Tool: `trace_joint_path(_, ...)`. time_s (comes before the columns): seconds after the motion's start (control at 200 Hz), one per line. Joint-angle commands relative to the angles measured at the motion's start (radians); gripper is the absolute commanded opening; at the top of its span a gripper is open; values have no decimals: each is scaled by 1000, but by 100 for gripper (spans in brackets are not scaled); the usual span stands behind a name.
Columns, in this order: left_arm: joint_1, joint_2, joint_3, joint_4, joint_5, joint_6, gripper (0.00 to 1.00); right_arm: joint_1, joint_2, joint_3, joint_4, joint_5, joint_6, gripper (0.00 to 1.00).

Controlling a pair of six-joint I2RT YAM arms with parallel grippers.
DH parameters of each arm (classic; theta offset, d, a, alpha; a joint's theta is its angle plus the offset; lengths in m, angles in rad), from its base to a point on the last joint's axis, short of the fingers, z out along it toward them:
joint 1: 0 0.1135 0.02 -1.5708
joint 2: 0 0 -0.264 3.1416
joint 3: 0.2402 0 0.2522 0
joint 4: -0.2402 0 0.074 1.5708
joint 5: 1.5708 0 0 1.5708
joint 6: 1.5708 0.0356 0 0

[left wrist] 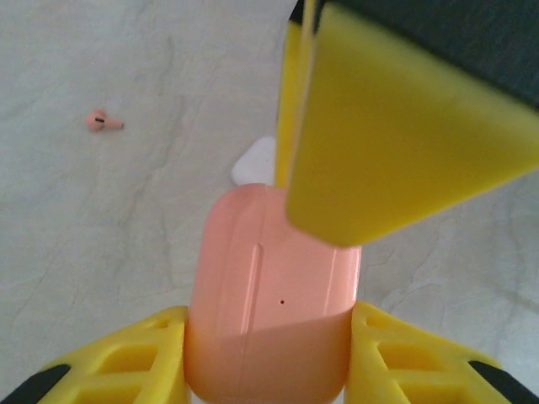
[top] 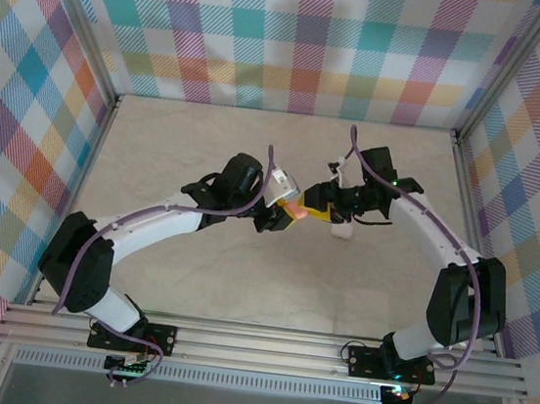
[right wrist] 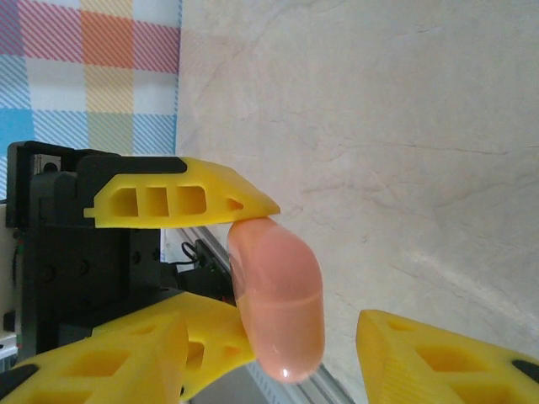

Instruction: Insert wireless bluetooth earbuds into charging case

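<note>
Left fingers [left wrist: 143,358] gripped the shut pink case [left wrist: 274,278]; right fingers [right wrist: 438,358] stood open around it. 1 pink earbud [left wrist: 103,122] lay uninserted on the tabletop [left wrist: 84,252].

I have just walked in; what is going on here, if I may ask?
The left gripper is clamped on a pink case. The right gripper has met it, open, with a finger on either side of the case and no visible grip. The case looks closed. A pink earbud lies loose on the table, and something white sits behind the case.
</note>
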Motion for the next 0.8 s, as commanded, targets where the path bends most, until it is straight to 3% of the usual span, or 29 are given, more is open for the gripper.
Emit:
trace_joint_path(0.0,-15,-42,-9,0,0,24,18,16,-45,-9,-24,-35,0,56)
trace_joint_path(0.21,-21,-56,21,-31,18,30,18,17,-21,11,-9,-95,13,50)
trace_joint_path(0.435,-34,-116,-3,-15,-29,17,20,17,25,95,-49,-148,-49,24)
trace_joint_path(0.6,-35,-157,-9,-12,-57,24,21,16,48,127,-18,-233,-42,17)
trace_joint_path(0.645,-35,-165,-9,-12,-59,23,21,17,51,121,3,-245,-25,20)
trace_joint_path(0.735,-35,-181,-21,5,-53,13,21,20,51,106,38,-266,-2,46)
trace_joint_path(0.795,-35,-189,-26,13,-51,10,21,23,48,102,39,-266,-4,52)
